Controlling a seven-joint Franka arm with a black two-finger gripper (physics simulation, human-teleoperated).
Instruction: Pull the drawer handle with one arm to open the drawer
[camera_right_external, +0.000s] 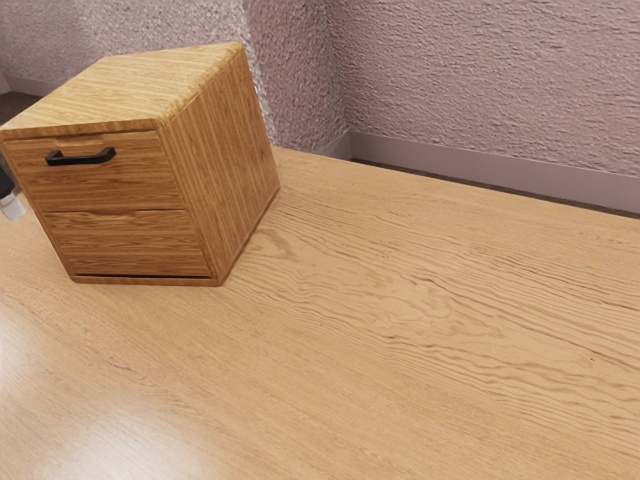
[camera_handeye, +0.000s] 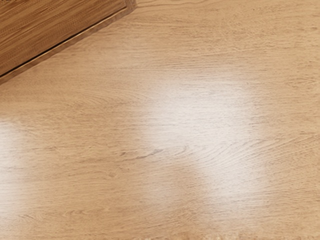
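Drawer handle (camera_right_external: 80, 156), black, sits on the top drawer (camera_right_external: 100, 180) of the wooden cabinet (camera_right_external: 215, 150) (front flush with the one below). The cabinet's base edge (camera_handeye: 65, 42) lies near the claw, with the table (camera_handeye: 190, 150) beneath it. Whether the claw is spread or pressed together cannot be told.

We see the wooden table (camera_handeye: 200, 165) spread beneath us, its pale grain running in long, faint lines. A broad, soft glare (camera_handeye: 200, 115) lies on the tabletop, and a second bright patch lies apart from it. The cabinet (camera_handeye: 45, 22) stands on the table in darker, tighter-grained wood. Along its foot runs a narrow base strip (camera_handeye: 70, 42), set off by a thin dark seam, and the strip ends at the cabinet's corner.
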